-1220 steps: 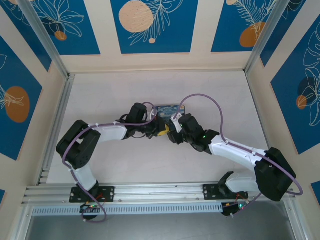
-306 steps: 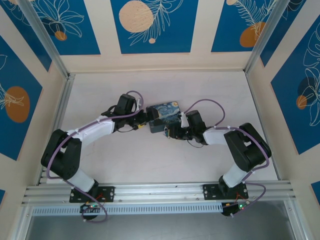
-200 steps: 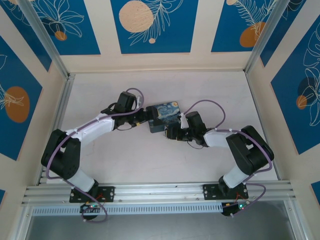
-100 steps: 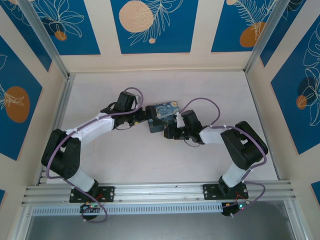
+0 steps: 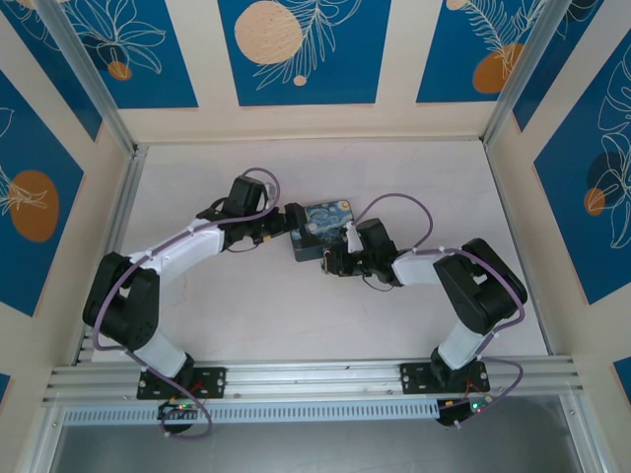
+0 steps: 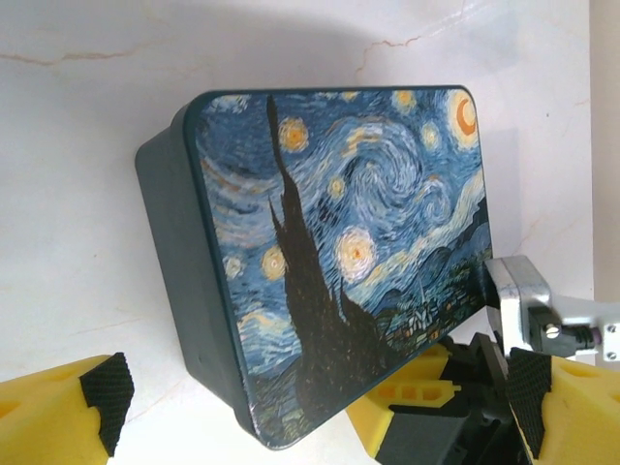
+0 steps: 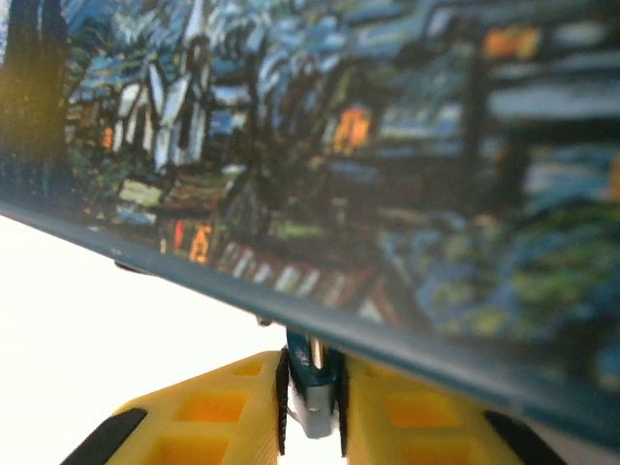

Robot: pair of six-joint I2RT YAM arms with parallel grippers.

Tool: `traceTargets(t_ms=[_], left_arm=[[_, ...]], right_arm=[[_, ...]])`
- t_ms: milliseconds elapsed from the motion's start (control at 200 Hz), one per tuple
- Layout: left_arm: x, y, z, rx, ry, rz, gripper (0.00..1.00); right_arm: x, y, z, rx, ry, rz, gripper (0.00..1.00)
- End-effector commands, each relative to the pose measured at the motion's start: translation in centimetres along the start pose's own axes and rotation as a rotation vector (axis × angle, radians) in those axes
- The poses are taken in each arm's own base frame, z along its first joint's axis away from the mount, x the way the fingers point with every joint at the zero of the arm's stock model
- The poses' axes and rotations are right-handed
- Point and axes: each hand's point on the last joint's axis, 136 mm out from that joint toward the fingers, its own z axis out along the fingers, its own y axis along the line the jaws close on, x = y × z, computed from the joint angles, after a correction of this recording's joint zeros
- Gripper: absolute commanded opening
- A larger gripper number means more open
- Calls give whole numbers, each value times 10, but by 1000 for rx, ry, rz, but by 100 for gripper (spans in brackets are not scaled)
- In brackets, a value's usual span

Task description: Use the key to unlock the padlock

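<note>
A blue-and-yellow swirl-painted box (image 5: 325,229) lies mid-table. My left gripper (image 5: 287,223) is at the box's left end and stands open; its yellow fingers (image 6: 60,407) straddle the box's near corner (image 6: 262,426) without gripping it. My right gripper (image 5: 330,259) sits low at the box's front side, and one of its yellow fingers (image 6: 407,405) shows in the left wrist view. In the right wrist view that gripper (image 7: 312,387) is shut on the small grey metal key (image 7: 312,415). The teal padlock (image 7: 308,368) sits at its tip, right under the lid edge (image 7: 387,339).
The white table (image 5: 246,315) is walled by panels at the back and both sides, and an aluminium rail (image 5: 315,379) runs along the near edge. Purple cables loop over both arms.
Six seconds ago both grippers were bunched over the box. In the last second and a half my right gripper has edged left along the box's front and the left has drawn back slightly.
</note>
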Motion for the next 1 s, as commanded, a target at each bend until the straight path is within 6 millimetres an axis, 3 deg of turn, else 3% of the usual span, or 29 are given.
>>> traceTargets(t_ms=[0,95,340,520,995], left_arm=[[-6,-2,-2,4,9,12,100],[-7,-1,-2,-1,10,19,100],[-5,12,3,-93,53,68,100],[-1,31,9,-193,77,108,100],[14,55,19,-340,78,202,100]], right_arm=[[34,-16,0,53,94,61,12],[34,-16,-2,57,92,66,3],[34,-17,-7,49,65,125,0],[36,-15,-9,26,42,187,0],[40,-19,-9,7,3,346,0]])
